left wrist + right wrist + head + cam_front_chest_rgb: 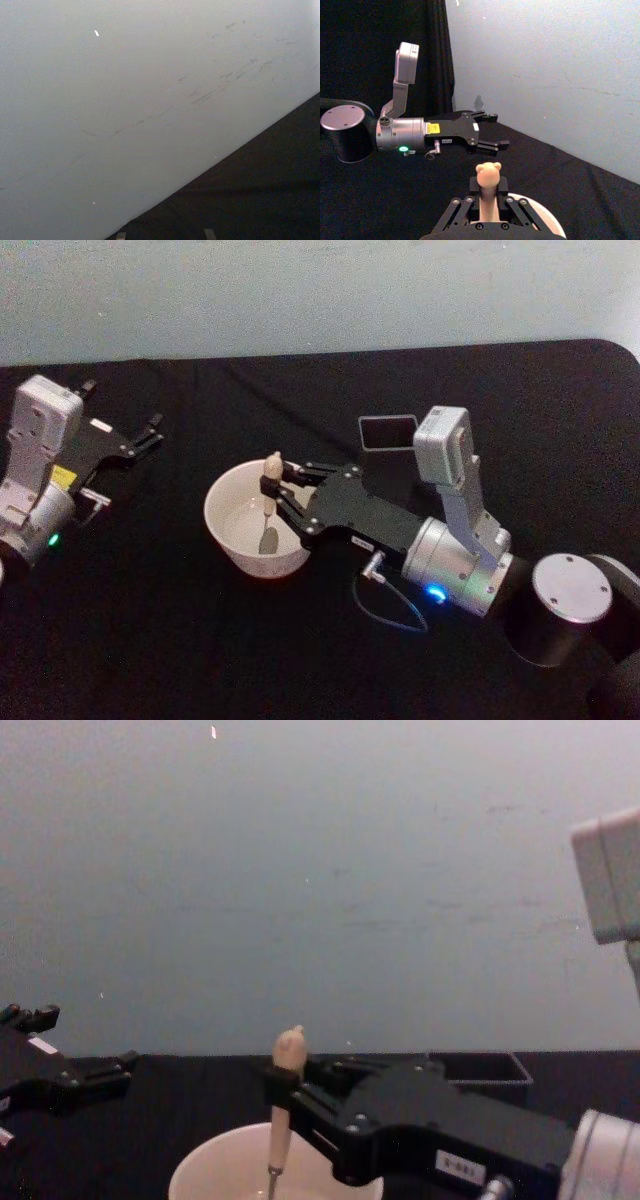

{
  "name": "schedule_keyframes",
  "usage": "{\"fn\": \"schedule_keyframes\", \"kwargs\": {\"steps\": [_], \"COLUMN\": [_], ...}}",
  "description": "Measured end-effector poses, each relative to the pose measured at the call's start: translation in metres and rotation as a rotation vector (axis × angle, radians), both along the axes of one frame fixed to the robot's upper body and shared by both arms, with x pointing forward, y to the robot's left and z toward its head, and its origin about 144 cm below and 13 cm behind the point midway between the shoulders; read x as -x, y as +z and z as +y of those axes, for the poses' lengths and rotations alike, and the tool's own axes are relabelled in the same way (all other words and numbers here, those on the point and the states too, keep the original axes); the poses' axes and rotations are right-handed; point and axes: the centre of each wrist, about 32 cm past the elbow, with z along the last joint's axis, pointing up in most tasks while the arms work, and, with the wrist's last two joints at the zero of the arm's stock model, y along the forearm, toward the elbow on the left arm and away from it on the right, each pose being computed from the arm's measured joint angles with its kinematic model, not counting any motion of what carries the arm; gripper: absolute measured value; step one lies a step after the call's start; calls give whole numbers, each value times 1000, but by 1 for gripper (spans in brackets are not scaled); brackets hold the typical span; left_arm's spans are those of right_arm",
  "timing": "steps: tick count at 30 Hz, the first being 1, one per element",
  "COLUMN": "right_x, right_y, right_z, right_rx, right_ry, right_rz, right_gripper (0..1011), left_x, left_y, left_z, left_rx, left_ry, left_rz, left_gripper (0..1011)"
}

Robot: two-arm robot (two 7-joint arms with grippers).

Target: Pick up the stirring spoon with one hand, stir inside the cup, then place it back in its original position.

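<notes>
Head view: right end effector point(280, 485) grips stirring spoon point(268, 504) mid-cup point(224, 502); left end effector point(122, 411) spread.

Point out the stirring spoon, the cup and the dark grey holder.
stirring spoon point(268, 472): head view, on its cream handle.
cup point(232, 502): head view, on its bare inner wall.
holder point(388, 432): head view, on its dark grey wall.

black-draped table point(170, 640), far edge meets pale wall point(300, 290). wide cream-white cup point(236, 556) stands on it near middle. dark grey square holder point(388, 447) stands upright farther back, off to cup's right, close by but not touching it.
</notes>
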Motion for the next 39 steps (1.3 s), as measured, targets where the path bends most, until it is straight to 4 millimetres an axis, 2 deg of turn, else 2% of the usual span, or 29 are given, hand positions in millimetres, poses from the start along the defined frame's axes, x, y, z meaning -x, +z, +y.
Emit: {"fn": "schedule_keyframes", "kwargs": {"steps": [10, 18, 28, 39], "right_x": [-13, -22, -30, -21], "right_y": [-1, -1, -2, 0], "right_z": [14, 17, 9, -7], "right_rx": [-4, -3, 7, 5], "right_ry": [-22, -57, -104, -104], "right_rz": [-15, -26, -31, -14], "right_gripper": [195, 195, 195, 195], "left_x": [0, 0, 0, 0], "left_y": [0, 0, 0, 0], "left_z": [0, 0, 0, 0], "left_rx": [0, 0, 0, 0], "left_ry": [0, 0, 0, 0], "left_rz": [0, 0, 0, 0], "left_gripper": [1001, 1001, 1001, 1001]}}
